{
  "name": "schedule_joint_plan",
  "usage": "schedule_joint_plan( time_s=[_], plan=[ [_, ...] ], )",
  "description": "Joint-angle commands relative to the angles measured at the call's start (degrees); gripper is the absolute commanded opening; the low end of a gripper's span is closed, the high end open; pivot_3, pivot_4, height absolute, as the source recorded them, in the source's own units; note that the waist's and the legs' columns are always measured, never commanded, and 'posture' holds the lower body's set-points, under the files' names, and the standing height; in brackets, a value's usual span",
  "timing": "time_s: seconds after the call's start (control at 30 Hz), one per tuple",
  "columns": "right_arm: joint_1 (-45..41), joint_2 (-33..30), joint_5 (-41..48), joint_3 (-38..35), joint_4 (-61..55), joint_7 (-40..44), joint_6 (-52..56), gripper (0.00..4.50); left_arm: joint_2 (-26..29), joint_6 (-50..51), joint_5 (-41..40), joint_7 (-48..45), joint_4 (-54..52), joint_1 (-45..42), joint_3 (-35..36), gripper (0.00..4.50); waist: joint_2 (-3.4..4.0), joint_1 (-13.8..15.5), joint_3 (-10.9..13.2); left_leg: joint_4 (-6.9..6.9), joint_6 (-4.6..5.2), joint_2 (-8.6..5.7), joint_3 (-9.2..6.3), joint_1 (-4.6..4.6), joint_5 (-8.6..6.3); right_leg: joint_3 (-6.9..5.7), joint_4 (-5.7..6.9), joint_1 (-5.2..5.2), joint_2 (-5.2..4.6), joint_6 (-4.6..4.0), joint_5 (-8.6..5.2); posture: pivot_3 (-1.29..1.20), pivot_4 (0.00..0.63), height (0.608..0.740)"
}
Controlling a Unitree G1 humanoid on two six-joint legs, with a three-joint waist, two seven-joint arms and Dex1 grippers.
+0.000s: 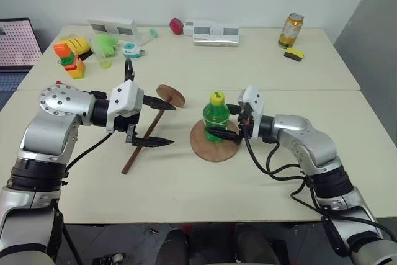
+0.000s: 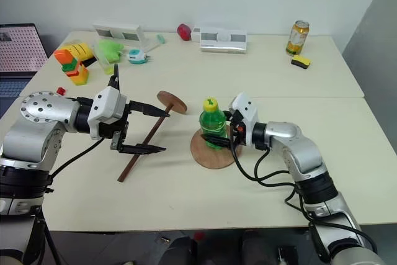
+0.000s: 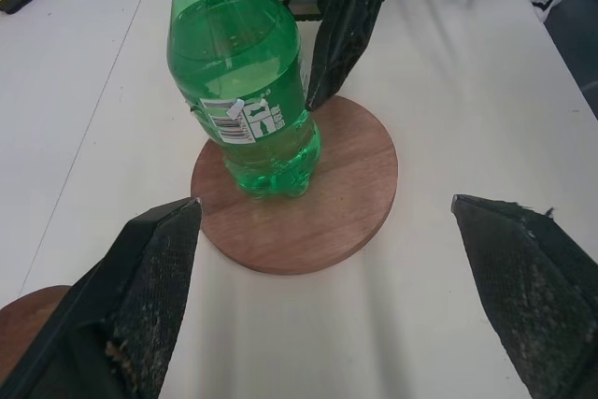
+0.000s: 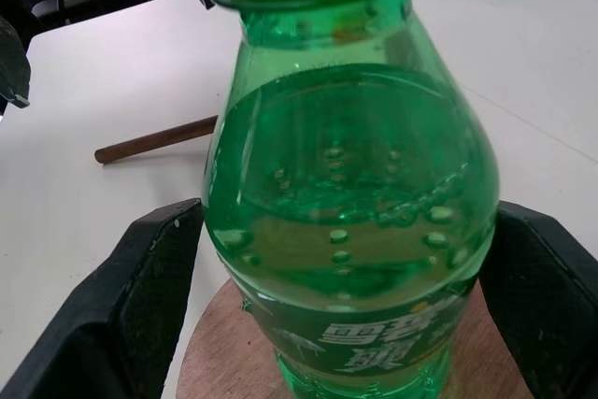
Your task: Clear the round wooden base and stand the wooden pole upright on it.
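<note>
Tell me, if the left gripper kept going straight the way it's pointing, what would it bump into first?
Most likely the green bottle standing on the round wooden base. The left gripper is open and aimed at it across bare table, with nothing in between. The right gripper already brackets the bottle from the far side.

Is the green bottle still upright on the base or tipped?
Upright: the green bottle stands on the round wooden base, yellow cap on top.
</note>
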Motion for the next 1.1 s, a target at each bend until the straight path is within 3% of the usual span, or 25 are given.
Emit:
schedule_joint_plan(
  time_s=[0.03,0.07,0.27,0.33,0.47,0.63,0.8,0.83,0.9,1.1],
  plan=[
    [-1.25,1.22,0.65,-1.57,-0.95,0.68,-1.54,3.63,-0.17,0.11,-0.5,1.58,-2.17,-0.13,1.41,4.5,0.0,-0.18,0.0,0.0,0.0,0.0,0.01,0.0,0.0,0.01,0.02,-0.02,0.0,0.0,0.0,0.0,0.15,0.74],
    [-1.16,1.24,0.69,-2.14,-1.18,0.35,-1.62,3.43,-0.2,0.47,-0.76,1.96,-2.53,0.08,1.6,4.5,0.0,-0.24,0.0,0.0,0.0,0.01,0.0,0.0,0.0,0.02,0.07,-0.05,0.01,0.0,0.0,0.0,0.15,0.74],
    [-3.76,1.52,0.84,-12.07,1.54,-8.18,-3.17,3.36,-1.88,2.49,-1.8,7.6,-3.51,0.94,3.77,4.5,0.0,-0.49,0.0,0.02,0.0,0.01,-0.01,-0.07,0.01,0.03,0.14,-0.13,0.01,0.0,0.0,0.0,0.15,0.74],
    [-7.0,0.58,-1.9,-16.84,8.07,-14.62,-7.36,3.36,-3.07,5.33,-2.38,11.57,-4.09,1.06,4.97,4.5,0.0,-0.48,0.0,0.04,0.0,-0.01,0.0,-0.09,0.02,0.04,0.16,-0.15,0.0,0.0,0.0,0.0,0.15,0.74],
    [-11.99,-1.2,-8.37,-19.4,23.18,-22.81,-17.01,3.36,-5.38,11.3,-2.71,19.1,-6.86,2.31,6.1,4.5,0.0,-0.48,0.0,0.06,0.0,-0.05,0.03,-0.1,0.02,0.06,0.17,-0.15,-0.03,0.0,0.0,0.0,0.15,0.74],
    [-19.1,-1.58,-13.13,-21.47,44.89,-29.3,-28.95,3.36,-8.85,16.38,-4.25,26.64,-10.1,4.19,8.09,4.5,0.0,-1.6,0.0,-0.05,-0.01,0.01,0.16,-0.07,0.03,0.15,0.16,-0.2,0.0,0.0,0.0,0.0,0.15,0.74],
    [-24.75,-1.82,-11.96,-24.74,60.22,-31.51,-32.96,3.36,-8.65,17.47,-5.53,28.28,-14.86,7.8,9.29,4.5,0.01,-2.75,0.0,-0.08,-0.01,0.03,0.45,-0.02,0.04,0.4,0.18,-0.24,-0.01,0.0,0.0,0.0,0.15,0.74],
    [-25.11,-2.0,-11.91,-25.08,61.61,-31.59,-33.08,4.02,-8.32,17.7,-5.67,28.17,-15.22,8.13,9.34,4.5,0.01,-2.76,0.0,-0.08,-0.02,0.04,0.41,-0.02,0.04,0.37,0.18,-0.23,-0.01,0.0,0.0,0.0,0.15,0.74],
    [-25.4,-2.17,-11.52,-25.77,62.89,-31.5,-32.81,4.4,-7.88,18.03,-5.99,27.84,-15.6,8.36,9.41,4.5,0.02,-2.76,-0.01,-0.08,-0.02,0.03,0.53,0.02,0.04,0.47,0.18,-0.22,-0.02,0.0,0.0,0.0,0.15,0.74],
    [-25.07,-2.68,-11.44,-26.76,62.53,-30.88,-31.73,4.4,-7.47,17.91,-6.23,27.81,-14.99,7.5,8.83,4.5,0.02,-2.73,-0.01,-0.04,-0.02,0.02,0.53,0.0,0.04,0.48,0.19,-0.22,-0.04,0.0,0.0,0.0,0.15,0.74]
  ],
)
